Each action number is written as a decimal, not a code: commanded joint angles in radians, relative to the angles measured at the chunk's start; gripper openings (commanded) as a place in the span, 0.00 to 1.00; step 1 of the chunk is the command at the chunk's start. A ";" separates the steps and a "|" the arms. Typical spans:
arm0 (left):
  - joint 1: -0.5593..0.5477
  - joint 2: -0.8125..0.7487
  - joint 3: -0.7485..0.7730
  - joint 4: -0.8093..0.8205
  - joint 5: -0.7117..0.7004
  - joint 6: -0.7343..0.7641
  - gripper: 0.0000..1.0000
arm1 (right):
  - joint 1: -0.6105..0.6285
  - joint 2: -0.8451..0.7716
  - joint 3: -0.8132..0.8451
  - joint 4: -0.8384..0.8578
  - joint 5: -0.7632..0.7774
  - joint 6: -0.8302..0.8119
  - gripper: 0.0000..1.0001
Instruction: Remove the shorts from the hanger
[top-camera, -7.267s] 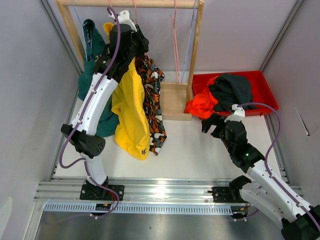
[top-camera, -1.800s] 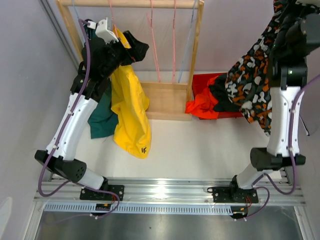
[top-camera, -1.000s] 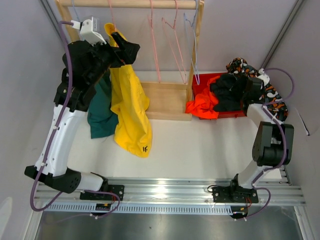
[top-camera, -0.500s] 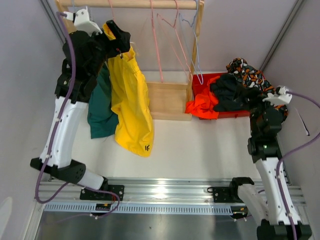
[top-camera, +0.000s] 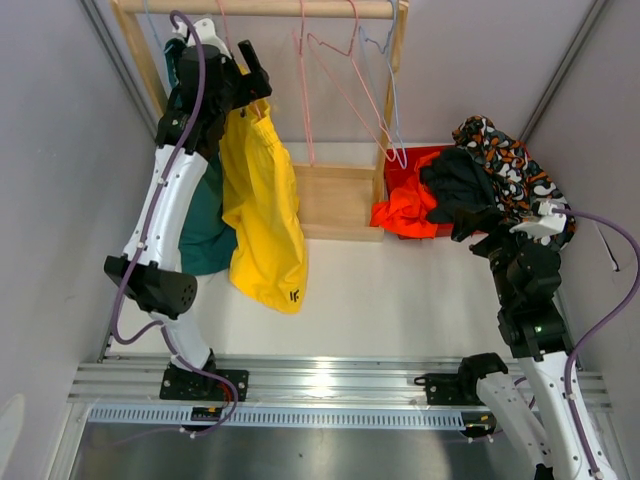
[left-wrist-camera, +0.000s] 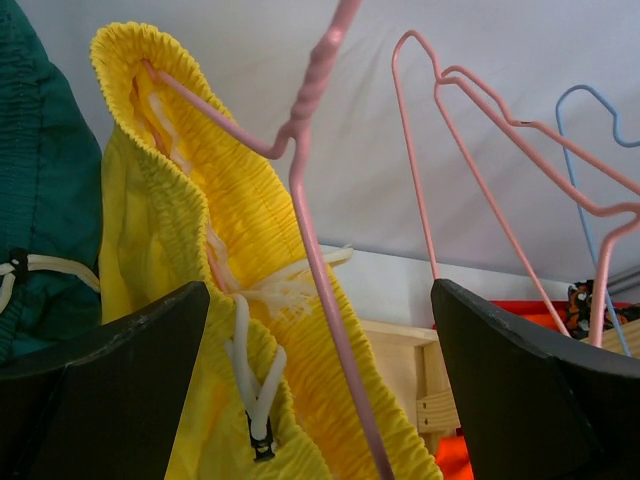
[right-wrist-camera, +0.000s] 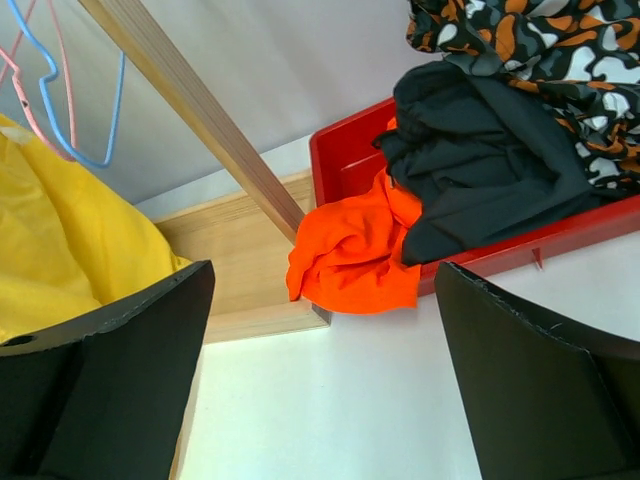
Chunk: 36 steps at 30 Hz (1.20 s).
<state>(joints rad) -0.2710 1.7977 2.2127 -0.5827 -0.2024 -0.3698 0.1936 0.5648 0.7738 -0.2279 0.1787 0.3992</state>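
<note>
Yellow shorts (top-camera: 262, 215) hang by the waistband (left-wrist-camera: 200, 250) on a pink hanger (left-wrist-camera: 312, 190), beside dark green shorts (top-camera: 205, 225) (left-wrist-camera: 40, 190) at the rack's left end. My left gripper (top-camera: 245, 75) (left-wrist-camera: 320, 330) is open at the top of the yellow shorts, with the waistband and the hanger wire between its fingers. Patterned shorts (top-camera: 505, 165) (right-wrist-camera: 530, 45), black shorts (top-camera: 460, 185) (right-wrist-camera: 480, 160) and orange shorts (top-camera: 405, 212) (right-wrist-camera: 350, 245) lie piled in the red bin (top-camera: 400, 165) (right-wrist-camera: 340, 150). My right gripper (top-camera: 478, 225) (right-wrist-camera: 325, 330) is open and empty, in front of the bin.
The wooden rack has a top rail (top-camera: 280, 8), a right post (top-camera: 393, 90) (right-wrist-camera: 190, 95) and a base board (top-camera: 335, 200) (right-wrist-camera: 240, 250). Empty pink hangers (top-camera: 345, 90) (left-wrist-camera: 470, 170) and a blue hanger (top-camera: 390, 100) (left-wrist-camera: 585, 180) dangle from the rail. Grey walls stand on both sides.
My right arm has risen by the bin, leaving the patterned shorts on the pile. My left gripper has shifted onto the yellow waistband. The empty hangers swing.
</note>
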 joint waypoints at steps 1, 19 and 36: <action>0.015 -0.009 0.048 0.052 0.027 -0.027 0.98 | 0.006 -0.017 0.021 -0.039 0.025 -0.028 0.99; 0.015 -0.021 0.174 0.040 0.173 -0.104 0.00 | 0.055 0.018 0.091 0.054 -0.227 -0.036 0.99; 0.015 -0.218 0.107 0.046 0.271 -0.167 0.00 | 0.909 0.763 0.734 0.216 0.082 -0.361 0.99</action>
<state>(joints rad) -0.2611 1.6344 2.3241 -0.6422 0.0307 -0.5148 1.0729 1.2110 1.4521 -0.0578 0.1623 0.0761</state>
